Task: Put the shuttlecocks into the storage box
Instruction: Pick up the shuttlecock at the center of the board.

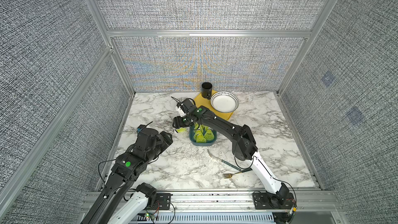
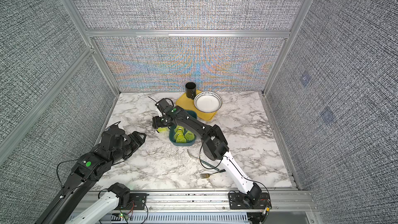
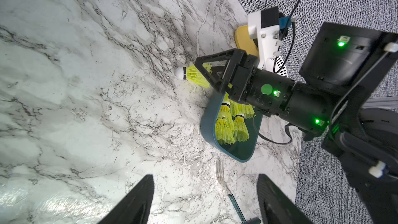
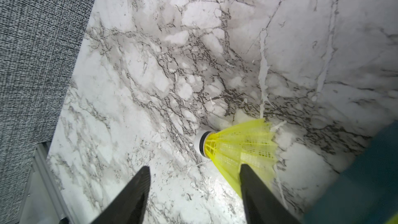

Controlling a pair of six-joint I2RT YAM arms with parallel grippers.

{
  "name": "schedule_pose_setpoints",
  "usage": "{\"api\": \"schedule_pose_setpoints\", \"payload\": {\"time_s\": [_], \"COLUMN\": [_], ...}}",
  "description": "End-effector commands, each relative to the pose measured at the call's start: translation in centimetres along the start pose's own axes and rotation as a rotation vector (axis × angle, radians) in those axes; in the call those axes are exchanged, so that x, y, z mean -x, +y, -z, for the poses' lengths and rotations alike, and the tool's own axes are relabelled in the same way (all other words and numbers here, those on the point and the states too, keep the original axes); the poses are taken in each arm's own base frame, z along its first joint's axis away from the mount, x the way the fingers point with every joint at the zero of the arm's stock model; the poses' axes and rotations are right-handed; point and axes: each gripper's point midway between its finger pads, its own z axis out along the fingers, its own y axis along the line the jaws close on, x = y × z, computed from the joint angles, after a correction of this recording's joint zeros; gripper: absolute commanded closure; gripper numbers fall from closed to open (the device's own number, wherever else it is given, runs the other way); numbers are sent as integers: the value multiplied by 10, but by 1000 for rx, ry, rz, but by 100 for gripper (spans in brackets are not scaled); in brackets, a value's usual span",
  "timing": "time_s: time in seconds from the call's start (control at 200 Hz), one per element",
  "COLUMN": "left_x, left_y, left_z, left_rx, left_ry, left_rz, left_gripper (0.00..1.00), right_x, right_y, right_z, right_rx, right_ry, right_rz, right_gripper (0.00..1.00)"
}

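One neon yellow-green shuttlecock (image 1: 180, 129) (image 2: 162, 129) (image 3: 191, 75) (image 4: 241, 147) lies on its side on the marble just left of the storage box (image 1: 202, 143) (image 2: 183, 143) (image 3: 207, 123), white tip pointing away from it. My right gripper (image 1: 177, 123) (image 4: 195, 169) hovers low over it with jaws apart; one finger lies across the skirt and the other stands clear of it. Several shuttlecocks (image 1: 201, 135) (image 2: 182, 135) (image 3: 228, 123) sit inside the teal box. My left gripper (image 1: 168, 136) (image 3: 205, 177) stands open and empty to the box's left.
A yellow tray (image 1: 199, 101) at the back carries a white bowl (image 1: 224, 102) and a black cup (image 1: 206, 90). A silver fork with a teal handle (image 1: 217, 158) (image 3: 221, 173) and a gold fork (image 1: 234, 173) lie in front of the box, by the right arm.
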Motion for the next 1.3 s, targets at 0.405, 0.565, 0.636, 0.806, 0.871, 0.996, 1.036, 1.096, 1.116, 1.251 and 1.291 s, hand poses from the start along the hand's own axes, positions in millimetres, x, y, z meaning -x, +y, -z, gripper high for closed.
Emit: {"api": "schedule_pose_setpoints", "payload": {"time_s": [0.405,0.565,0.636,0.806,0.871,0.996,1.036,1.096,1.116,1.251,1.291], "left_x": [-27,-35,-39,-37,-36,-33,-32,-29,-28,-20,-18], "left_y": [35,47,50,50,49,45,43,40,38,22,14], "left_z": [-14,-18,-21,-20,-20,-19,-18,-17,-17,-16,-17], "left_rx": [-26,-54,-55,-55,-54,-53,-54,-58,-61,-110,-140], "left_ry": [42,51,67,63,64,62,59,55,54,39,39], "left_rz": [74,140,157,157,157,146,141,139,137,122,117], "left_gripper": [11,12,12,12,12,12,12,12,12,12,12], "right_x": [-15,-16,-16,-14,-11,-1,2,9,11,21,21], "right_y": [-4,-3,-3,0,4,14,18,24,25,34,34], "right_z": [-17,-18,-19,-16,-12,0,7,18,22,55,65], "right_rx": [88,94,96,107,118,133,138,143,143,111,87], "right_ry": [82,84,85,80,69,30,15,-13,-23,-89,-111], "right_rz": [-89,-95,-97,-103,-102,-87,-81,-71,-68,-44,-40], "right_gripper": [46,57,64,89,99,100,100,100,100,100,100]}}
